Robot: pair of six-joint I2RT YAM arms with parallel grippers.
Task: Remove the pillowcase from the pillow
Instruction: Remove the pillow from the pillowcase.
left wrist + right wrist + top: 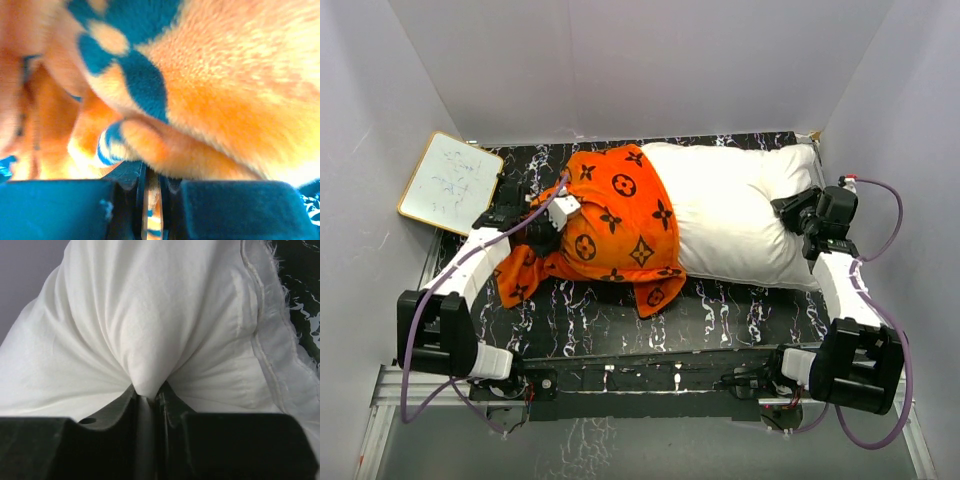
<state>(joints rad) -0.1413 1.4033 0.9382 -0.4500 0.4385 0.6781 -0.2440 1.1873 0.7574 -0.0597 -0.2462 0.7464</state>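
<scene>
The orange pillowcase (620, 225) with dark monogram motifs covers the left end of the white pillow (735, 225), which lies across the back of the table. Loose orange folds trail toward the front. My left gripper (545, 232) is at the pillowcase's left edge, shut on a fold of orange plush (200, 100) pinched between its jaws (150, 187). My right gripper (788, 208) is at the pillow's right end, closing on a bunched tuck of white pillow fabric (150, 340), with its jaws (147, 400) nearly together.
A small white wood-framed board (450, 182) leans at the back left corner. The tabletop is black marble-patterned (720, 310). White walls close in the left, back and right sides. The pillow's seamed edge (265, 355) runs along the right.
</scene>
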